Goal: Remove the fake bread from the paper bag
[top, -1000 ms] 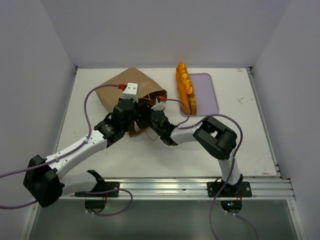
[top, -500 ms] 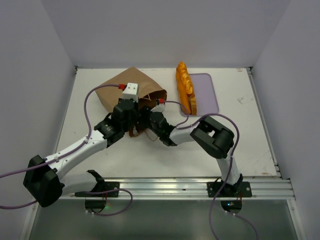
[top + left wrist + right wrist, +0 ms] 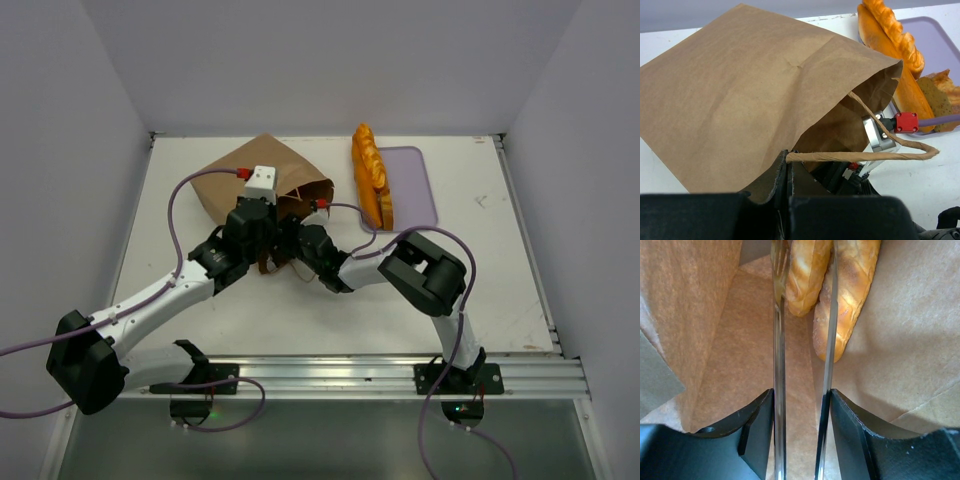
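As both arms are reaching inward from the near edge of the table (image 3: 480,280), the overhead view is showing the paper bag (image 3: 250,175) lying flat toward the far left, its mouth facing right and near. The left claw (image 3: 262,243) is sitting at the near lip of that mouth. The right claw (image 3: 298,238) is pushing in at the opening from the right. From up here I cannot tell how either claw is standing. Some fake bread (image 3: 370,180) is lying along the left side of the lavender tray (image 3: 415,190), just right of the bag. Seen from the left wrist, the left claw is pinching tight on the bag's upper lip, a cord handle (image 3: 865,155) is looping out to the right, and the right claw's body is sitting inside the mouth. Seen from the right wrist, the right claw (image 3: 800,400) is squeezing the metal tongs (image 3: 778,365), its fingers pressing on the outside of both blades, which are running deep into the bag. One golden loaf (image 3: 807,270) is sitting between the blade tips. A second loaf (image 3: 852,290) is lying just right of it on the brown paper, with the right blade crossing over it.
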Robot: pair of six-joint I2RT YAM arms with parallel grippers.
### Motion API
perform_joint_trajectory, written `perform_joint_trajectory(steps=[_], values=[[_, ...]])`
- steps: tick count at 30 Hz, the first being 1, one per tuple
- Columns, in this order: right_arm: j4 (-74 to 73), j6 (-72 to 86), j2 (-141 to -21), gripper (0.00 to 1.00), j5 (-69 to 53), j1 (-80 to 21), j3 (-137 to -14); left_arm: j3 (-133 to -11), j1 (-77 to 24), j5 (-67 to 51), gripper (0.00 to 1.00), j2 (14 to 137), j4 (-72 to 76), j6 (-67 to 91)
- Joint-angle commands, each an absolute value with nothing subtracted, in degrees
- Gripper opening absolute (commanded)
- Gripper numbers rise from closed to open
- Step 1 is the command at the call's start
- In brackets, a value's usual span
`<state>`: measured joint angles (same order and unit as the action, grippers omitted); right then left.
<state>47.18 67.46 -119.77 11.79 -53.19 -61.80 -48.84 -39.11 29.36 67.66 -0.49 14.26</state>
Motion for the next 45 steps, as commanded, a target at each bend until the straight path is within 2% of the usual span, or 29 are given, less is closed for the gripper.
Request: perform_joint_trajectory(steps=[1,4,7,17,24,32,45], values=[[48.7,68.6,-119.4,0.5,11.6,-52.9,-61.7,-49.2,-39.0,30.0,0.0,66.0,2.9,14.5],[48.6,68.6,-119.4,0.45,10.9,-52.8,-62.0,-49.2,-39.0,29.9,0.0,66.0,2.9,14.5],[48.9,68.8,-119.6,0.3,10.1,-52.8,-62.1,-49.0,-39.0,30.0,0.0,65.7,2.9,14.4],[49.7,68.2,-118.0,0.08,10.4,-52.7,-60.6,-48.5,-38.9,30.1,0.0,65.8,3.3,14.9],[51.4,67.5,-112.9,0.0,9.6,-51.5,-54.8,-48.2,-37.9,29.1,0.0,67.9,4.5,16.3],[53.9,65.9,-106.0,0.0,9.8,-50.5,-47.2,-47.1,-37.3,26.5,0.0,70.0,8.0,17.8],[57.0,68.3,-104.1,0.0,8.5,-49.6,-43.7,-47.6,-36.3,27.5,0.0,70.5,6.5,17.3]])
